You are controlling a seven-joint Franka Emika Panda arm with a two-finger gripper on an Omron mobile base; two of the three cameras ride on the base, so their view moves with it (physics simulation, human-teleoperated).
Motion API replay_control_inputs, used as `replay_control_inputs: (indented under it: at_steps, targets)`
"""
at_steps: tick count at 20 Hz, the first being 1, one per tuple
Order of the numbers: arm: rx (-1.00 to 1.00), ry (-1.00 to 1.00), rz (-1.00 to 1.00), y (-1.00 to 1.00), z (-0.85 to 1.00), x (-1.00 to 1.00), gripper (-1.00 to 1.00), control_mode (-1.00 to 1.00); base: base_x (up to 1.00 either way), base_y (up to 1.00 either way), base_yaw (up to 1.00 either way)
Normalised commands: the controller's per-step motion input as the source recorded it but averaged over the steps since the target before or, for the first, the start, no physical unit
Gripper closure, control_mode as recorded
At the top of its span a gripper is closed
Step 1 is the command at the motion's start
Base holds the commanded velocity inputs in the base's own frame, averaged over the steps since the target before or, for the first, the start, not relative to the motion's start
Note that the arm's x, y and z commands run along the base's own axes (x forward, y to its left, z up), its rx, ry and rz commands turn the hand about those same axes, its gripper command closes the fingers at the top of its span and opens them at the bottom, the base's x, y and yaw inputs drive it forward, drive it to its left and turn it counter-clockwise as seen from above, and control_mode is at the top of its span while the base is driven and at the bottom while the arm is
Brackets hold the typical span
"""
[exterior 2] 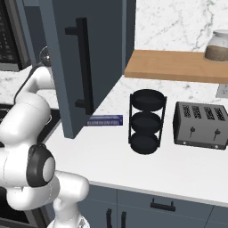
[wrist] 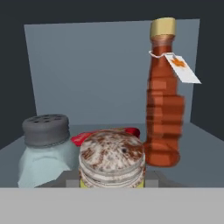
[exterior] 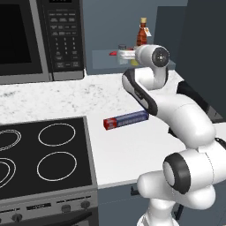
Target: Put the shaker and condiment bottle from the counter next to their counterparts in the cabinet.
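The small yellow shaker [wrist: 111, 162] with its pinkish-brown speckled top sits between my fingertips [wrist: 151, 177], low over the cabinet shelf [wrist: 199, 144]. My gripper [wrist: 111, 180] is shut on it. In the left base view the gripper [exterior: 125, 56] reaches into the dark blue-grey cabinet [exterior: 102, 62]. The pale shaker with a grey cap [wrist: 46, 148] stands just left of the held shaker. A red-orange condiment item [wrist: 106, 133] lies behind it. The red-brown condiment bottle [wrist: 164, 113] with tan cap and white tag stands upright on the shelf to the right, and also shows as a bottle [exterior: 141, 34] above my wrist.
A blue and red foil box [exterior: 126, 120] lies on the white counter [exterior: 75, 99]. Microwave [exterior: 39, 39] and stove [exterior: 44, 154] are at left. The open cabinet door [exterior 2: 84, 67] hangs beside my arm. A black tiered rack [exterior 2: 147, 122] and toaster [exterior 2: 202, 124] stand to the right.
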Motion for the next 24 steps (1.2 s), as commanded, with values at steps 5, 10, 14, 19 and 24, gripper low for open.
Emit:
replay_control_inputs:
  at_steps: [5, 10, 14, 19, 24]
  targets:
    - [0.00, 0.00, 0.02, 0.02, -0.05, 0.21, 1.00, -1.00, 0.00, 0.00, 0.00]
    - [0.00, 0.00, 0.01, 0.00, -0.09, 0.12, 1.00, -1.00, 0.00, 0.00, 0.00]
    - [0.00, 0.00, 0.01, 0.00, -0.06, 0.01, -1.00, -1.00, 0.00, 0.00, 0.00]
    - [0.00, 0.00, 0.00, 0.00, 0.00, 0.00, -1.00, -1.00, 0.00, 0.00, 0.00]
    - [0.00, 0.00, 0.00, 0.01, 0.00, -0.01, -1.00, -1.00, 0.00, 0.00, 0.00]
